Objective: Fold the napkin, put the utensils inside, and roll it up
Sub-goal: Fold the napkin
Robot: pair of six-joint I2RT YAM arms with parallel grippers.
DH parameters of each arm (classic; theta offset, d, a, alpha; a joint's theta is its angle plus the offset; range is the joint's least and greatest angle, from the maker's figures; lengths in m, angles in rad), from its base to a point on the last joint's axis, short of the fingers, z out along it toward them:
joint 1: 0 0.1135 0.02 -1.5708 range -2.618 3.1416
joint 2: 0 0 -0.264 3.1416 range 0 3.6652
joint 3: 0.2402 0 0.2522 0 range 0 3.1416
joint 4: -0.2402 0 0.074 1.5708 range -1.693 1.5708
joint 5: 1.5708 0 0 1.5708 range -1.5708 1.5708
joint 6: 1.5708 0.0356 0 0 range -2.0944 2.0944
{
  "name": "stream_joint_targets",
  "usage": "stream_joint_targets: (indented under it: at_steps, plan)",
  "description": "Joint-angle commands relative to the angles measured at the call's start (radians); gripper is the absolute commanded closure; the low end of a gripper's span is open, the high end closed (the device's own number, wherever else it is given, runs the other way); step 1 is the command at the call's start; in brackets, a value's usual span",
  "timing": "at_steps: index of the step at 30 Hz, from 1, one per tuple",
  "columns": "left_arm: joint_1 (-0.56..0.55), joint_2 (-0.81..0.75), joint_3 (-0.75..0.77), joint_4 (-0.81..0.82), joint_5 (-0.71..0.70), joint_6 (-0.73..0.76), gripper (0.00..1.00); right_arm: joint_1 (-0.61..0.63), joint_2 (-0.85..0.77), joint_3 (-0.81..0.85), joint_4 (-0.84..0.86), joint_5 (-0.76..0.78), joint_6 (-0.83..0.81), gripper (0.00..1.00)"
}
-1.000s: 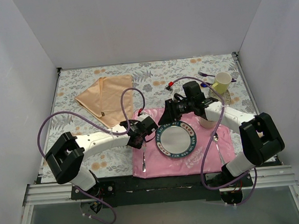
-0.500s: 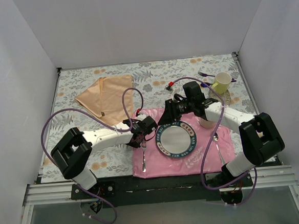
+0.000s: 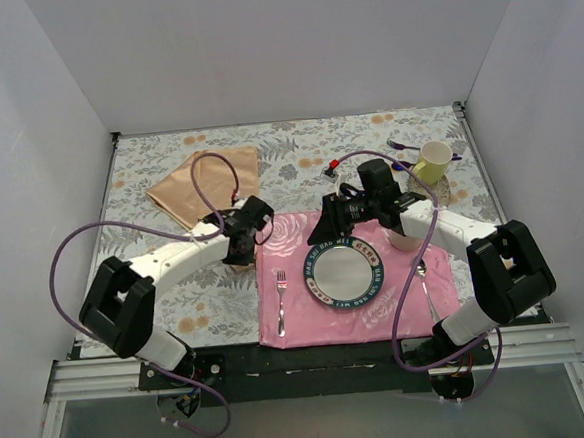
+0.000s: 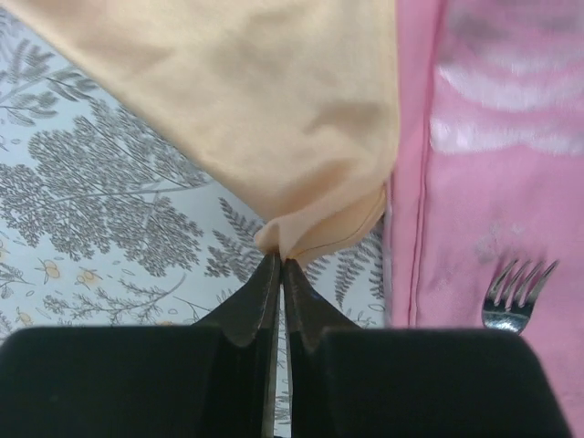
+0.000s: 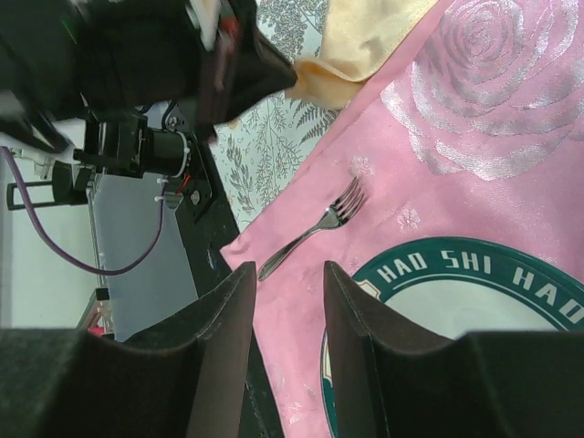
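The peach-gold napkin (image 3: 201, 181) lies folded on the leaf-print tablecloth at the back left. Its near corner reaches the pink mat's edge. My left gripper (image 3: 242, 245) is shut on that corner; in the left wrist view the cloth (image 4: 274, 109) bunches at the closed fingertips (image 4: 281, 258). My right gripper (image 3: 329, 226) is open and empty above the pink mat, between the mat's left part and the plate; it also shows in the right wrist view (image 5: 287, 274). The silver utensils are on the pink mat. The napkin corner (image 5: 360, 46) shows in the right wrist view too.
A pink rose-printed placemat (image 3: 399, 312) holds a green-rimmed plate (image 3: 344, 273), a silver fork (image 3: 281, 300) to its left and a silver spoon (image 3: 424, 282) to its right. A yellow cup (image 3: 433, 159) and purple spoons (image 3: 401, 146) stand at the back right.
My left gripper has moved left and back, off the pink mat near the silver fork, to the napkin's near corner. The right arm has not moved.
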Motion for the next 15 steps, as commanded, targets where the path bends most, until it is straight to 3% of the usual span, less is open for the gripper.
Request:
stream_joint_targets:
  at_steps: [1, 15]
  plan:
    - [0.165, -0.137, 0.065, 0.051, 0.135, 0.046, 1.00, -0.001, -0.018, -0.003, 0.043, -0.024, -0.002, 0.57]
    - [0.648, -0.058, 0.159, 0.252, 0.537, 0.098, 1.00, -0.001, -0.001, 0.003, 0.003, -0.030, -0.025, 0.57]
